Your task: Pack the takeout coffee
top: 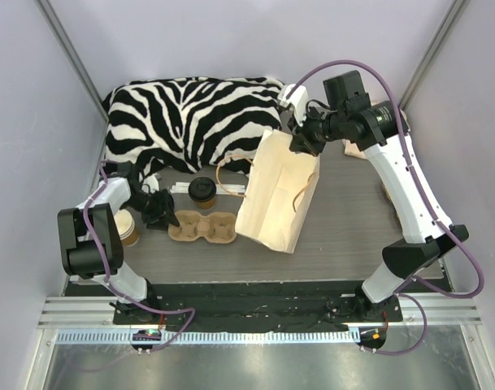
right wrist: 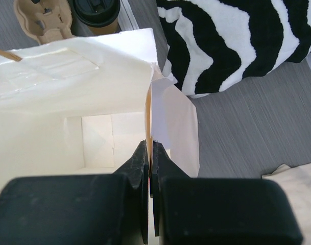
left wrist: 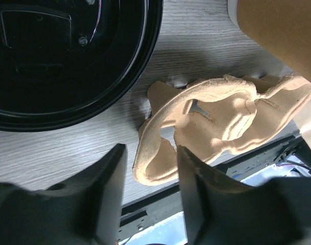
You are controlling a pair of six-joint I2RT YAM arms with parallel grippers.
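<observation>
A grey wood-grain table [top: 345, 236] between pale walls carries a zebra-striped cloth [top: 190, 114] at the back. The left arm folds low. Its claw [top: 160, 210] is part-way apart astride the rim of a tan moulded-pulp cup carrier [top: 205, 228]; I cannot tell whether it pinches. The right arm reaches far back, its claw [top: 300, 145] clamped on the rim of a white paper bag [top: 275, 195]. The small brown kraft-paper takeout cup [top: 202, 195], black-lidded, stands just behind the carrier.

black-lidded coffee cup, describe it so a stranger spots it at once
From the zebra-striped cushion at the back, come forward to the pale paper bag; the cup stands just left of it, behind the pulp carrier. Its black lid sets it apart from the white-topped brown cup farther left.
</observation>
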